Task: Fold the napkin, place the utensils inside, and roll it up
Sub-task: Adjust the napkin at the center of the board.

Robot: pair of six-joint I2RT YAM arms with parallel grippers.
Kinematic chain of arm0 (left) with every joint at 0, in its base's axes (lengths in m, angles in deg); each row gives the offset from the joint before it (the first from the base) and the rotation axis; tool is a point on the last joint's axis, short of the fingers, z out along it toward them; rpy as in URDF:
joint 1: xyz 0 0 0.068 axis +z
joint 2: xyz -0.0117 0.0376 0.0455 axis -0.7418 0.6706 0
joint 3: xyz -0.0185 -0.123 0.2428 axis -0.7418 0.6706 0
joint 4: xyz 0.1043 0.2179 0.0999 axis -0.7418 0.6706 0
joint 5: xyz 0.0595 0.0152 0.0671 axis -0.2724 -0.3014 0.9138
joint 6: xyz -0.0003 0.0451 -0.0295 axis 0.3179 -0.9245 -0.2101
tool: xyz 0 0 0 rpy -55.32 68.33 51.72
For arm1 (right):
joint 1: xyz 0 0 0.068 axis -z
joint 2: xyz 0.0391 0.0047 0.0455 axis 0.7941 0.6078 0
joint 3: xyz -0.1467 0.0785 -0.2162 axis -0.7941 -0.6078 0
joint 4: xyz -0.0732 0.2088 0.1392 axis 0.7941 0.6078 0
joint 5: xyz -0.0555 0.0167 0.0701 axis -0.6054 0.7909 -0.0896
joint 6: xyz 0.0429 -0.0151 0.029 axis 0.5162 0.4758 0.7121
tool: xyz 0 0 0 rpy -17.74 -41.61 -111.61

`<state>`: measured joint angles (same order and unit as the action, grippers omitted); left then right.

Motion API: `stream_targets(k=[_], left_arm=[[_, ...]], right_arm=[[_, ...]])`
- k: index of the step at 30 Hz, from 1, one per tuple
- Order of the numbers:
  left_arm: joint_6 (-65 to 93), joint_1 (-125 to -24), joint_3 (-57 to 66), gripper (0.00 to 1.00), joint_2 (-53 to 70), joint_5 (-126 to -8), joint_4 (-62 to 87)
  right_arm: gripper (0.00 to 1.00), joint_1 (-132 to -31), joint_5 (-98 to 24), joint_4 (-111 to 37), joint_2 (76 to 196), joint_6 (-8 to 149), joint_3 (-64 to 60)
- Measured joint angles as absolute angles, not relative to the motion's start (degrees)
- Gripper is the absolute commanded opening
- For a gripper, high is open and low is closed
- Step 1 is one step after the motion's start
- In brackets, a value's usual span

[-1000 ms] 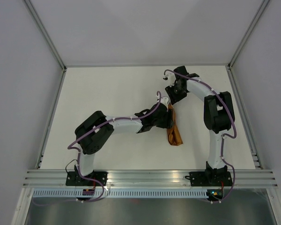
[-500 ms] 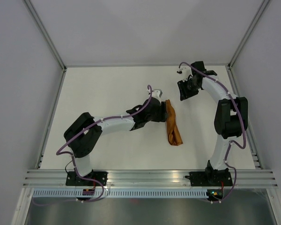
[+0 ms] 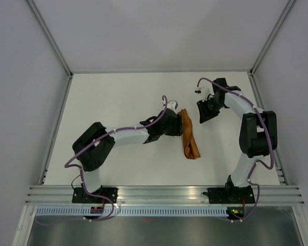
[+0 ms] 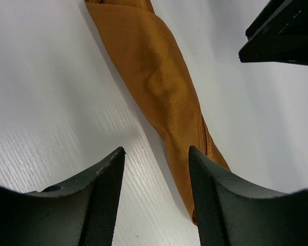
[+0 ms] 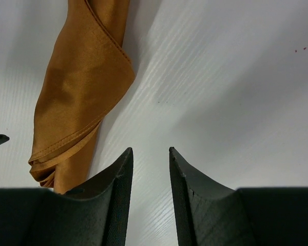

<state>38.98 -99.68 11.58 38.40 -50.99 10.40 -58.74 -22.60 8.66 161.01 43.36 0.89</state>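
White walled surface [image 3: 118, 97]; the rolled napkin [image 3: 189, 138] lies at frame centre. Left claw [image 4: 156, 149] and right claw [image 5: 150, 149] both gape empty beside it. Rolling looks done; next, reach left claw over the napkin's top end.

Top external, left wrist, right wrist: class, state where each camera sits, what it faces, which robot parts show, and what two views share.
Top external: above and behind, looking down on the white table; both arms show.
Left wrist: on the left arm, facing the bundled rust-brown cloth napkin; own black fingers below.
Right wrist: on the right arm, facing table; own fingers below.
Shared: both wrist views catch the napkin.
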Motion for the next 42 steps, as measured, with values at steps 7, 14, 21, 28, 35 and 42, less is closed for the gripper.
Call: stream_targets(k=[7, 14, 21, 28, 35, 42], left_arm=[[39.0, -100.3, 10.0, 0.59, 41.5, -51.5, 11.1], [39.0, -100.7, 5.5, 0.6, 44.4, -51.6, 11.7], [39.0, -101.4, -0.6, 0.61, 48.4, -51.0, 14.3], [39.0, -102.0, -6.8, 0.61, 52.3, -47.7, 21.0], [38.9, -102.8, -14.5, 0.61, 56.6, -44.1, 28.4], [38.9, -105.1, -18.7, 0.62, 58.0, -40.8, 35.3]], right_arm=[[0.4, -58.3, -21.0, 8.1, 164.4, 43.4, 2.3], [0.4, -58.3, -20.6, 7.6, 164.6, 43.3, 2.0], [0.39, -58.3, -20.7, 7.0, 164.6, 43.4, 2.0], [0.39, -58.2, -20.7, 6.2, 164.7, 43.6, 2.0], [0.39, -57.1, -20.8, 5.9, 165.5, 43.8, 2.0], [0.39, -56.1, -20.9, 5.9, 165.6, 43.8, 2.0]])
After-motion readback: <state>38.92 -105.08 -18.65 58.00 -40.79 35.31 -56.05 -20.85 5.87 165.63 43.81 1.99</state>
